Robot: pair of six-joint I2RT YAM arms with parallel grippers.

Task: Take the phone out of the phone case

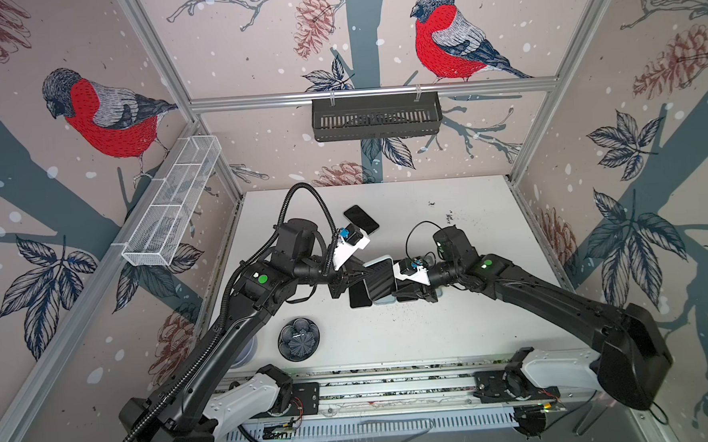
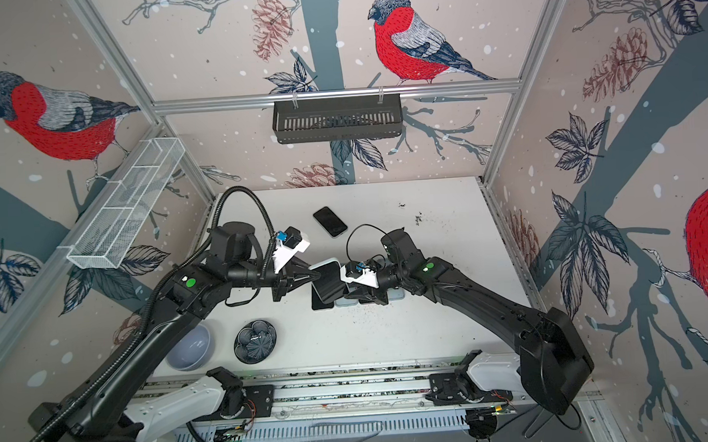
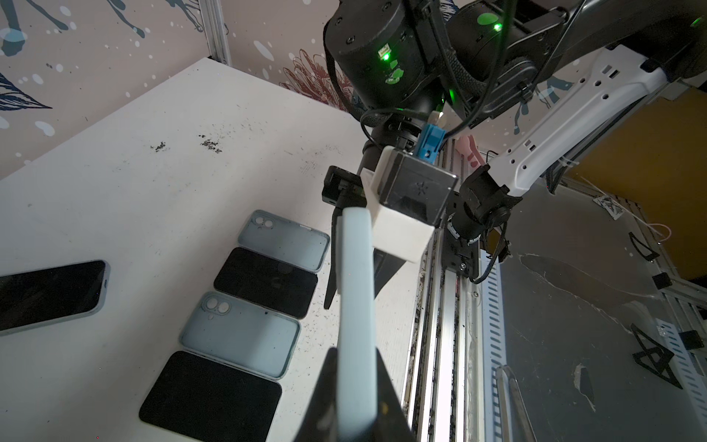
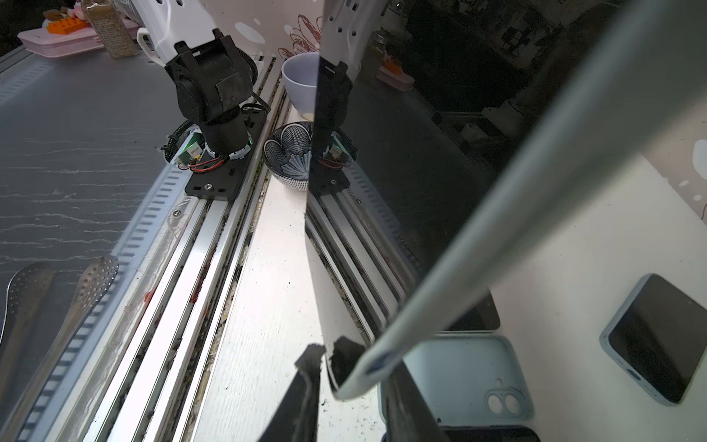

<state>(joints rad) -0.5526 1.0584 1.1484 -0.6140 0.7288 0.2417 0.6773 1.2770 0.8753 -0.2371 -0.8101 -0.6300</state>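
The phone [image 4: 421, 172], still seated in its pale blue phone case [image 3: 355, 287], hangs tilted above the worktop [image 1: 453, 329] between the two arms, its short axis running from one to the other. The left gripper [image 3: 355, 356] has its fingers pinching the case's rim on one long side. The right gripper [image 4: 352, 367] straddles the opposite corner, nearest the screen, but I cannot tell whether its fingers press yet. Directly below lie two empty cases [image 3: 241, 333] and two bare phones [image 3: 266, 281], so a dropped phone would land on them. Another cased phone [image 1: 360, 219] and a patterned bowl [image 1: 299, 338] sit well apart.
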